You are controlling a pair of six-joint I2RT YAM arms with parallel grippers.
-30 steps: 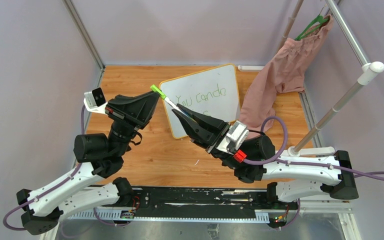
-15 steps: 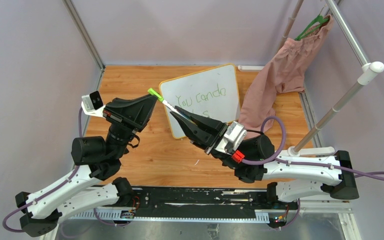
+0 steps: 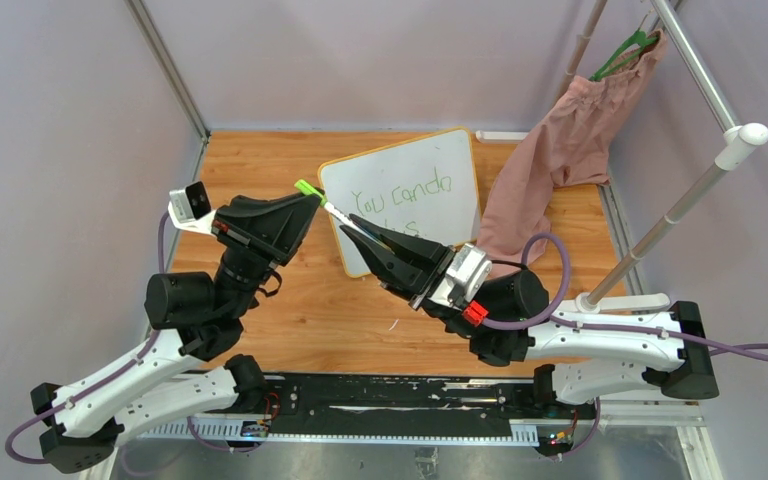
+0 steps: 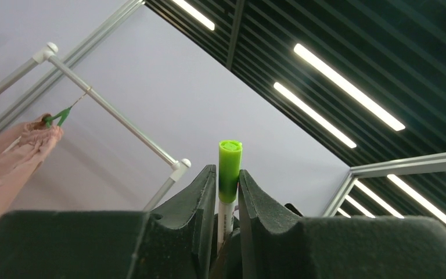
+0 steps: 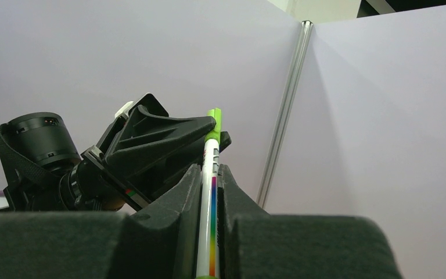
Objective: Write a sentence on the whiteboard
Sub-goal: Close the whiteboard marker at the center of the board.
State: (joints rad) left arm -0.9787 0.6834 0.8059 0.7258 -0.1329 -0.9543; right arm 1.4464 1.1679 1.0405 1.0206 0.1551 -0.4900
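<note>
Item: whiteboard (image 3: 405,158), lying askew on the wooden desk (image 3: 250,160), green sentence (image 3: 401,191) showing. Marker (image 5: 211,197): I am holding it over the board's left edge, with the right gripper (image 5: 210,170) jaws clamping its barrel. Left gripper (image 4: 227,172) jaws are flanking the green cap (image 4: 230,157); I cannot tell whether they are gripping it.

right hand (image 3: 346,219) covers part of near edge of whiteboard and second line of sentence (image 3: 401,190). marker (image 5: 211,168) lower barrel buried between its fingers. left hand (image 4: 227,170) grip on cap (image 4: 230,160) unclear.

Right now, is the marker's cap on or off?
On. The green cap sits on the marker end in both wrist views.
</note>
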